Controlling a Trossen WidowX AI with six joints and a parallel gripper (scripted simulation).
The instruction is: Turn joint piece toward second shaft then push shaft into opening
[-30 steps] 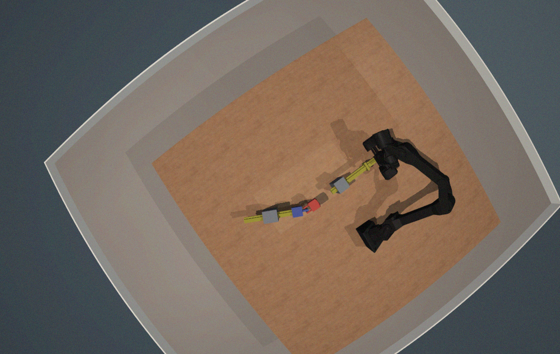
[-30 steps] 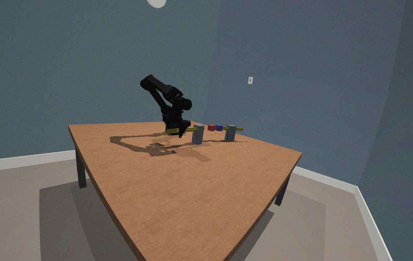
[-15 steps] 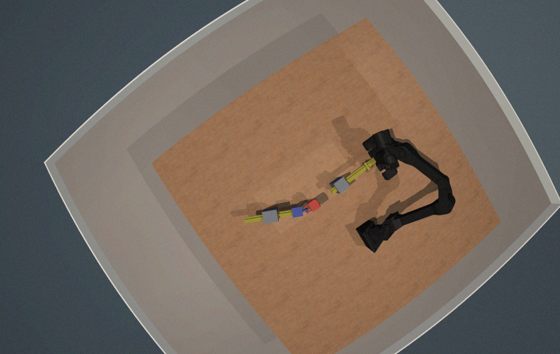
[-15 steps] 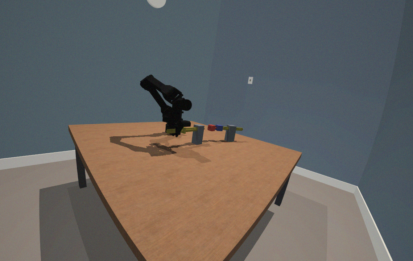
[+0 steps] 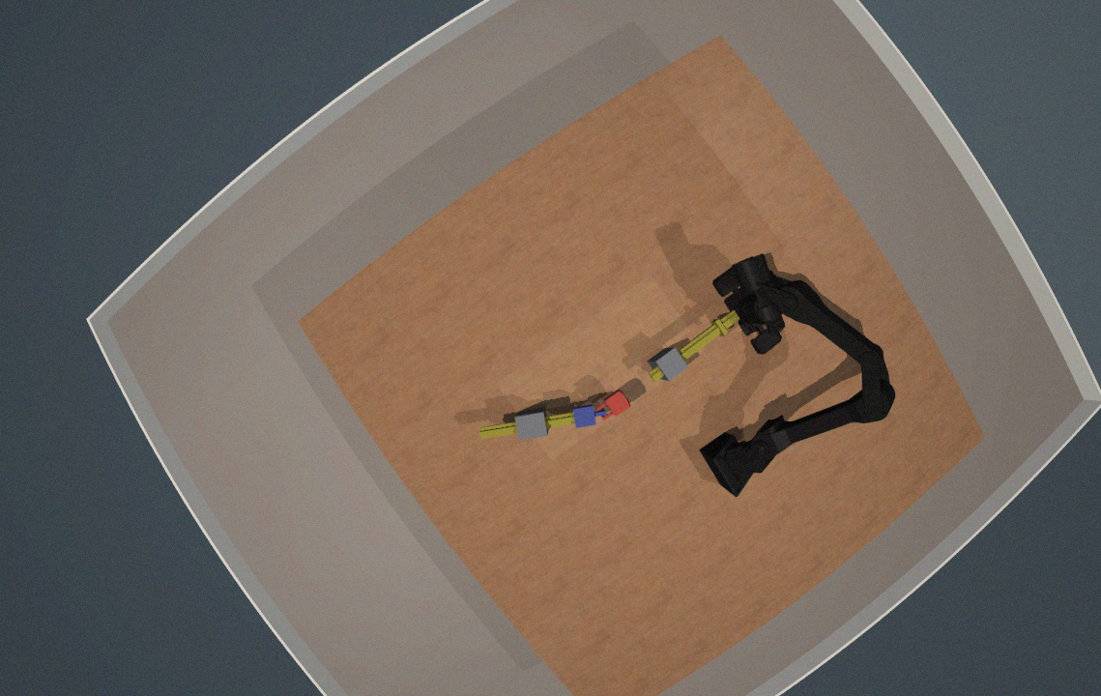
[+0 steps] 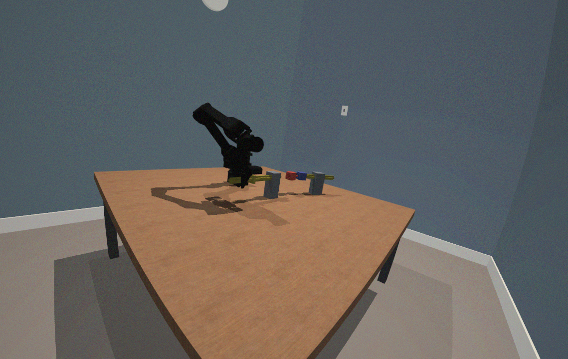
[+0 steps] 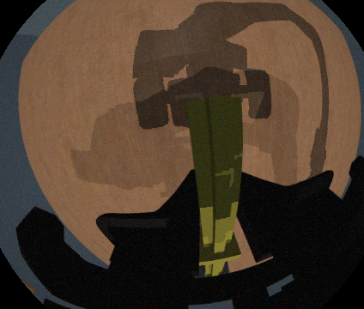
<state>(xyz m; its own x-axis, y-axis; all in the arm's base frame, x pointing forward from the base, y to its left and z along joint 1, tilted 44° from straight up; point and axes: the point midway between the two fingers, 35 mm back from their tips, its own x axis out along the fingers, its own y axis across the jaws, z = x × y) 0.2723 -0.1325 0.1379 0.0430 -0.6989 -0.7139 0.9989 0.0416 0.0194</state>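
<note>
My gripper (image 5: 742, 316) (image 6: 242, 180) (image 7: 208, 172) is shut on the yellow second shaft (image 5: 699, 341) (image 6: 262, 177) (image 7: 225, 129), behind its collar (image 5: 722, 326) (image 7: 221, 256). In the wrist view one finger stands against each side of the shaft. The shaft passes through the grey second block (image 5: 668, 364) (image 6: 271, 185); its tip shows just beyond. A gap separates the tip from the red joint piece (image 5: 616, 403) (image 6: 290, 175), which looks roughly in line with it. The piece hinges on a blue part (image 5: 584, 416) (image 6: 301, 175) on the first shaft (image 5: 498, 430) (image 6: 329, 177). The opening's inside is hidden.
The first shaft's grey block (image 5: 531, 424) (image 6: 317, 183) stands on the wooden table (image 5: 450, 285) (image 6: 232, 268). The black arm (image 5: 830, 324) (image 6: 214, 116) bends round from its base (image 5: 731, 464), beside the second shaft's far end.
</note>
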